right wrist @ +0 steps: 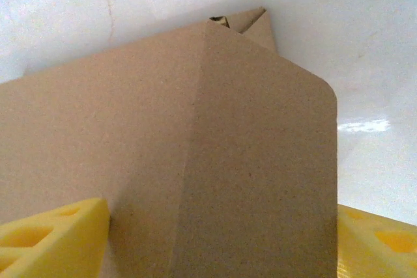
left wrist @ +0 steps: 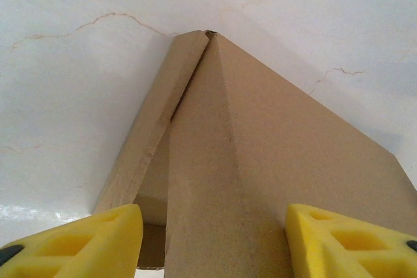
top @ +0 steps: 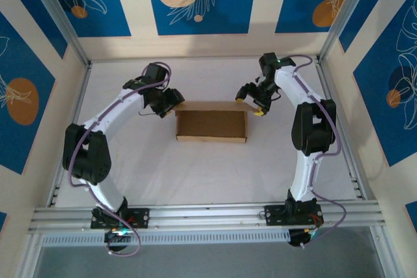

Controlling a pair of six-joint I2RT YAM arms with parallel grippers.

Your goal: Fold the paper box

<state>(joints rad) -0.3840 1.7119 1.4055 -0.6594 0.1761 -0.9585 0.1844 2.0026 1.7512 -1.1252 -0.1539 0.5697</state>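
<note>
Paper box (top: 212,126): sits open-topped on the table (top: 195,174), in the far half, midway between the left and right edges; walls raised.
Left hand (top: 171,102): hovers at the box's far left corner, released; yellow fingers (left wrist: 78,239) stand apart astride an upright flap, a gap beside one.
Right hand (top: 249,106): meets the far right corner, spread wide astride a rounded flap; grasping or not, cannot tell.

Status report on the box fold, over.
Left gripper open astride left flap of brown cardboard box. Right gripper astride right flap, grip unclear. Walls up, nothing obstructing.
</note>
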